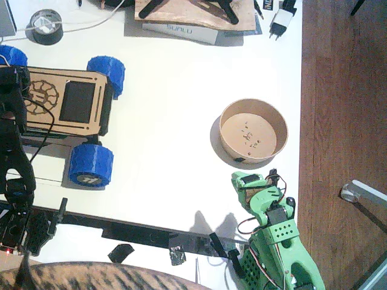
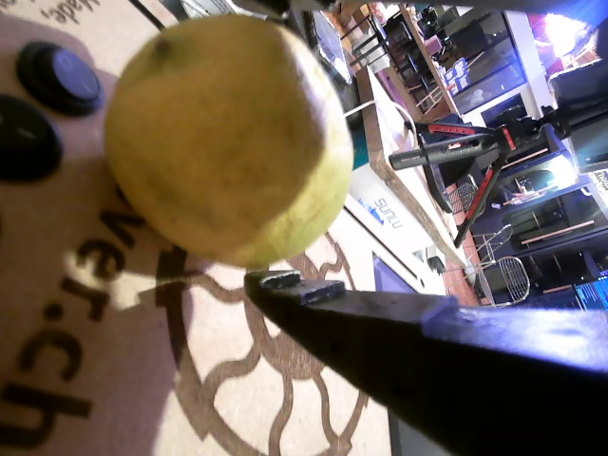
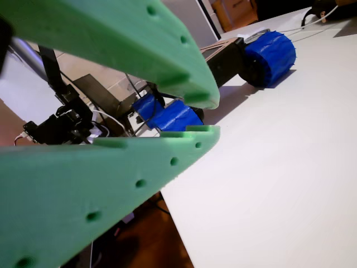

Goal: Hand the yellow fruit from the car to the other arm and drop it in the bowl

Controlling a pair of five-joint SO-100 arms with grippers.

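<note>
So the yellow fruit [image 2: 228, 138] is sitting on the car [image 1: 66, 103], on the wooden deck right by the gear emblem, close to the car's left end where the black left arm [image 1: 15, 157] hangs over it. In a wrist view one dark finger [image 2: 399, 332] of the left jaws is just beside the fruit, on its lower side; the other finger isn't visible, so I can't tell how wide those jaws are or whether they've got a grip. The bowl [image 1: 253, 131] is on the white desk [image 1: 175, 181] well to the right of the car. The other arm [image 1: 275, 241], the green one, sits just below the bowl, and its right jaws [image 3: 203, 116] are nearly closed with only a thin gap and hold nothing.
</note>
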